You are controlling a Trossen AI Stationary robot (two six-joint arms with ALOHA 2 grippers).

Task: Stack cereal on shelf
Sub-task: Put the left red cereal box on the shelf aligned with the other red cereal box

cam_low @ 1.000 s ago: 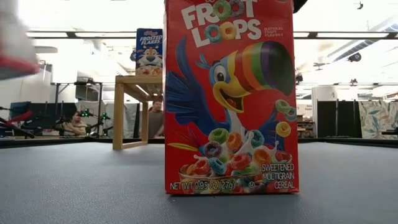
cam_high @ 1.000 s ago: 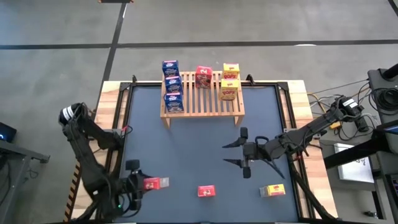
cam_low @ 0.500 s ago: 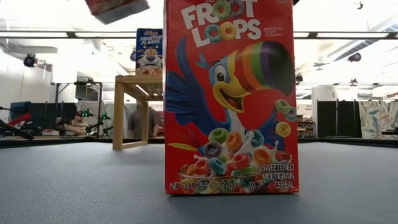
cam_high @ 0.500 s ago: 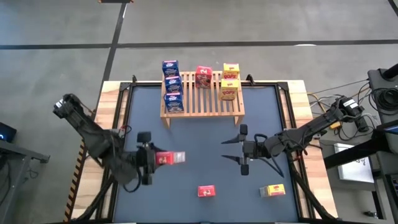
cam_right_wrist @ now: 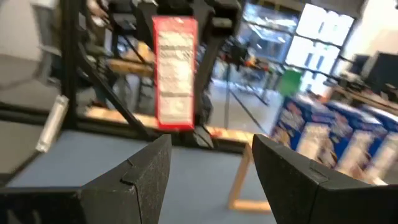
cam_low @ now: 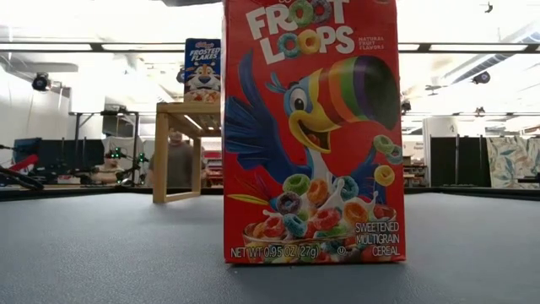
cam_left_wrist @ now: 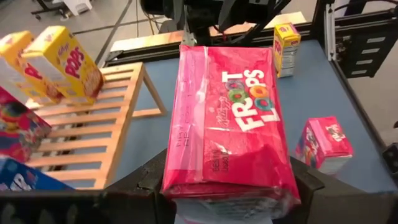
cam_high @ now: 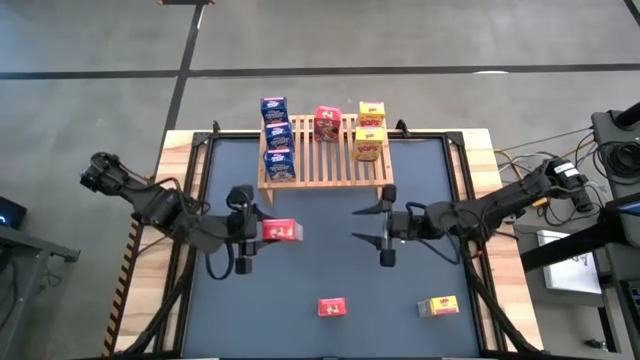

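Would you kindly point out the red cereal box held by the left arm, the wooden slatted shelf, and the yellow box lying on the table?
Red cardboard cereal box (cam_high: pixel 282 231): high view, its top face.
Light wooden slatted shelf (cam_high: pixel 335 165): high view, bare slats.
Yellow cardboard cereal box (cam_high: pixel 438 306): high view, its upper face.

Grey concrete floor (cam_high: pixel 400 40) crossed by a dark line; bright ceiling lights (cam_low: pixel 110 46).

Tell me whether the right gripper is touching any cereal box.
Apart. The high view shows the right gripper open over bare mat, clear of the red box that the left gripper holds.
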